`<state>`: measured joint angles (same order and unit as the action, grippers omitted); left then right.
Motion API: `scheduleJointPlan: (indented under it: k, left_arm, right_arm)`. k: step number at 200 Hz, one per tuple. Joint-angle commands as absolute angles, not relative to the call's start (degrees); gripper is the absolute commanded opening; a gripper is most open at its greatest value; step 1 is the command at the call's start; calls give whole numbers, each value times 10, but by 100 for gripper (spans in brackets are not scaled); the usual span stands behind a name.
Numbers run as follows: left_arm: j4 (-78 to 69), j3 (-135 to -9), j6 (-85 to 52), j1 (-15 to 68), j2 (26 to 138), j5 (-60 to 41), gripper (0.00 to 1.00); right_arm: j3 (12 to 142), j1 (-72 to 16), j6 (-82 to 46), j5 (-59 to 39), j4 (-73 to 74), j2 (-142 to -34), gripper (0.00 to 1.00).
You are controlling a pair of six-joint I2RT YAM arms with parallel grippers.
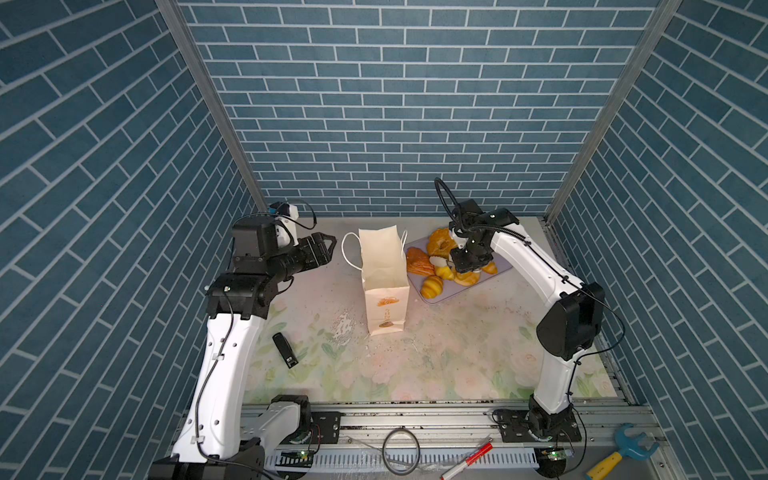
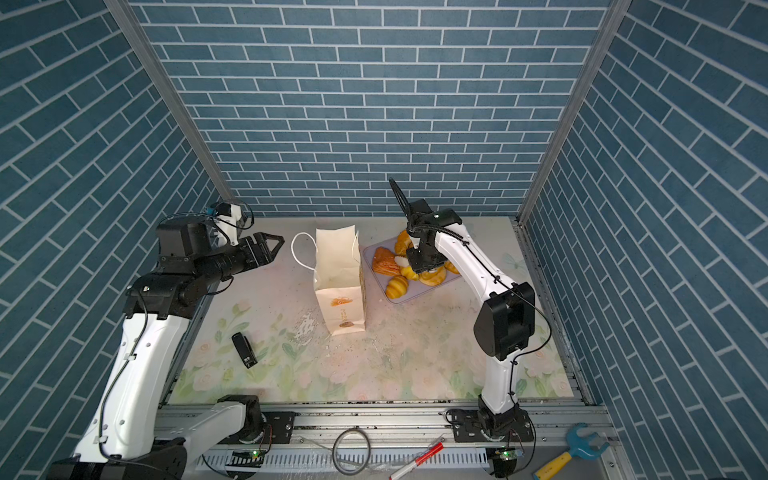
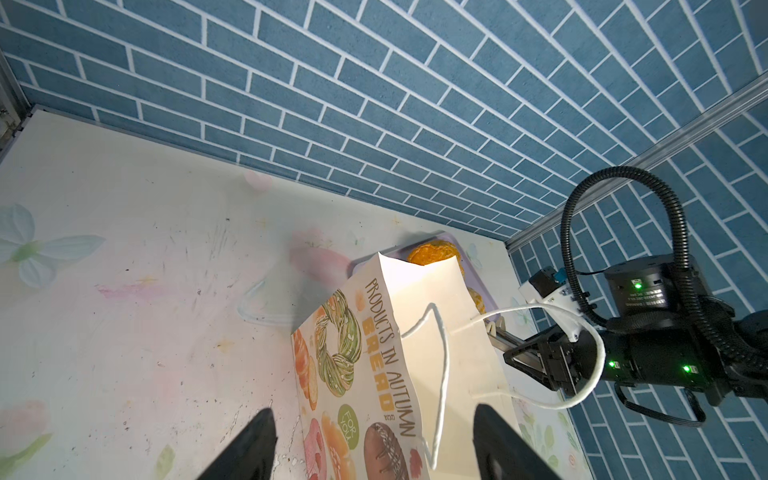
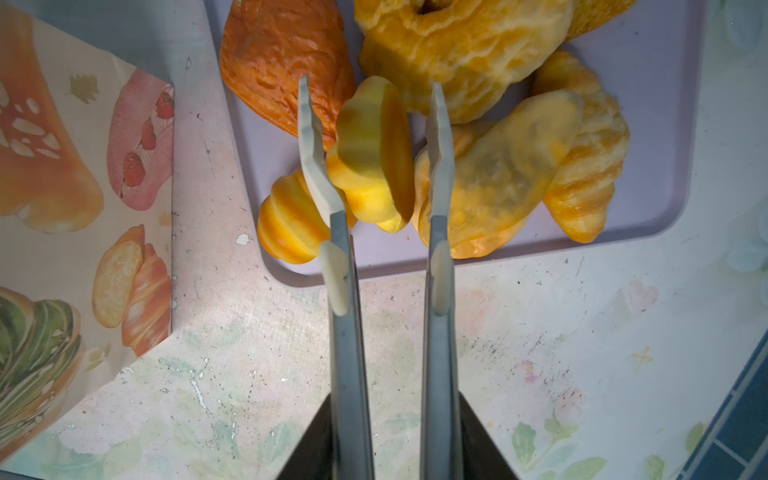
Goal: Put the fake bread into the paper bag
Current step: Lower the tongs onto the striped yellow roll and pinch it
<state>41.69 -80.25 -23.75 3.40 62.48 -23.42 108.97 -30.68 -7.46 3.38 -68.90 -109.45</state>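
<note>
7 bread pcs (image 4: pixel 457 41), 1 paper bag (image 1: pixel 384 311)

My pincer (image 3: pixel 374 411) stands wide open, black fingers (image 3: pixel 249 449) spread, gripping nothing. Ahead between them the paper bag (image 3: pixel 419 299) stands upright, pastries printed on one side, its white cord handles (image 3: pixel 442 374) hanging loose. Behind it, near a corner of the worktop (image 3: pixel 124 249), an orange bread (image 3: pixel 432 254) shows on a lilac tray (image 3: pixel 388 252). The other arm (image 3: pixel 648 353) reaches toward that tray.
</note>
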Motion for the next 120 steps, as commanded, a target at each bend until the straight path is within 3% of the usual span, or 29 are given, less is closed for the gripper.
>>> scheduleJointPlan:
  k: [1,53,71,120]
  left_arm:
    - [410,-828,-232,48,638,-223,76]
    - [433,-864,-206,74,664,-226,76]
    - [460,-888,-191,81,682,-229,76]
    - [474,-900,-187,96,703,-224,76]
  right_arm:
    - [1101,-320,-54,26,-689,-1098,38]
    - [1092,-331,-54,51,-697,-1108,35]
    - [1095,-332,-58,66,-708,-1109,40]
    - [1084,-332,-63,67,-714,-1105,40]
